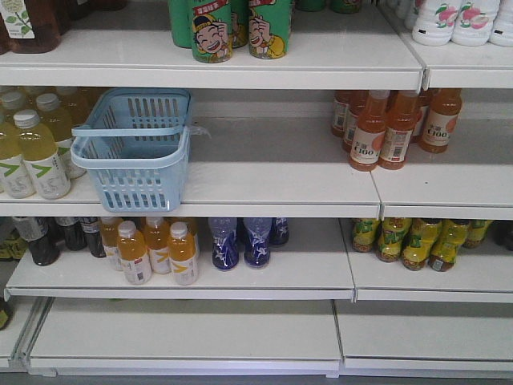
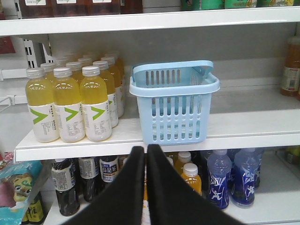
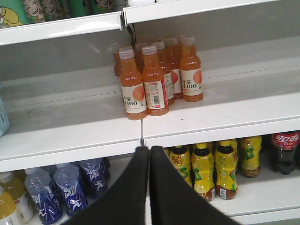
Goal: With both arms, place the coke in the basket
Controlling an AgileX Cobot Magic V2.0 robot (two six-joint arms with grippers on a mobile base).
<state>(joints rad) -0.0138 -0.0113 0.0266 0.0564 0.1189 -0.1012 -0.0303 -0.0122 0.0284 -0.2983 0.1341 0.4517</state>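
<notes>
coke upright, lower shelf, far right of right gripper, nearer arm; left gripper faces basket; both finger pairs pressed together

**Drinks on white shelves**

Yellow bottles stand at the left edge of the middle shelf. Orange bottles stand further right on it. Green cans sit on the top shelf. Blue bottles stand on the lower shelf.
</notes>
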